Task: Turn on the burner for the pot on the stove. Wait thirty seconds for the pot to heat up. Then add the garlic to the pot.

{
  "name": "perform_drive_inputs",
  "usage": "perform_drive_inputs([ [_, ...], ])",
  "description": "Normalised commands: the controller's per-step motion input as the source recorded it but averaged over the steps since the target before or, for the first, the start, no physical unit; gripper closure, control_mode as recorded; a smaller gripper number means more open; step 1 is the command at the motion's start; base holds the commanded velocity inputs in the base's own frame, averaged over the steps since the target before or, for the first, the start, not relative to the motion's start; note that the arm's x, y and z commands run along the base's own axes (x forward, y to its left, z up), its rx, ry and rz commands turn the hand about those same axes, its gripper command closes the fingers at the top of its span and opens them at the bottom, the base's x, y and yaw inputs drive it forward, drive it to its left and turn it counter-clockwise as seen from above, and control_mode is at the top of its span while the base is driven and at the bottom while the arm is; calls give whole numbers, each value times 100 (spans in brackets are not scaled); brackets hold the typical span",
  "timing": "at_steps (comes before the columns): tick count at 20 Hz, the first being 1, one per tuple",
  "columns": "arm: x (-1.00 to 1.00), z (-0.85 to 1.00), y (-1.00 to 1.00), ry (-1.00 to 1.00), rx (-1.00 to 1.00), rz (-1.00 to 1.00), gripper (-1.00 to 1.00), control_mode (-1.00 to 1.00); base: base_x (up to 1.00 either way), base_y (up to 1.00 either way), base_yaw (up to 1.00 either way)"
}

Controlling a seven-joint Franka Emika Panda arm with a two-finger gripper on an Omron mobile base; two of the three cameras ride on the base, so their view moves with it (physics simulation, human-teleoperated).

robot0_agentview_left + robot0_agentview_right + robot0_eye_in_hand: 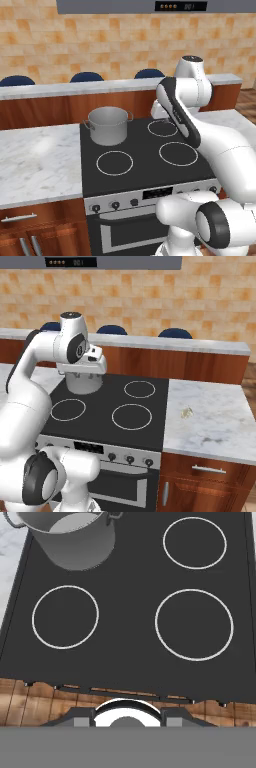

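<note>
Raised high over the stove, aimed down at its black glass. No telling the state of the jaws, released or clenched: hidden behind the white forearm in the left base view, too small to read in the right base view. Nothing seen gripped.

Directly beneath the jaws: bare black glass with 3 thin white rings, none glowing red. Front left ring and front right ring nearest below, rear right ring just past. Toward the robot from the jaws: silver control strip with small black knobs and a digital display, oven door under it.

Ahead of the jaws and to their left: the pot, grey metal, upright, open at the top, standing on the rear left corner of the glass, over the 4th zone. Burner under it covered; lit or not, cannot tell.

Off to the right of the jaws, well apart: the garlic, a tiny pale bulb lying on the marble bench just beside the stove's right edge, far from the pot.

Left of the stove: another stretch of marble bench.

Farthest beyond the jaws: a raised wooden counter with a grey top, 3 blue chair backs behind it, then an orange tiled wall and a grey hood.
</note>
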Motion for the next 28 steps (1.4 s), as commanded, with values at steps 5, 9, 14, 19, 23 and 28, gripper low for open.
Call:
perform_drive_inputs([
  [5,-17,-8,8,1,-2,0,-100,-100,0,0,0],
  [9,-26,-19,53,5,-3,1,-100,-100,0,0,0],
  [14,-26,-19,68,1,-5,1,-100,-100,0,0,0],
  [19,-32,-20,83,0,-4,1,-100,-100,0,0,0],
  [23,-35,-33,84,-2,-3,0,-100,-100,0,0,0],
  [28,-39,-51,68,-12,-2,0,-100,-100,0,0,0],
])
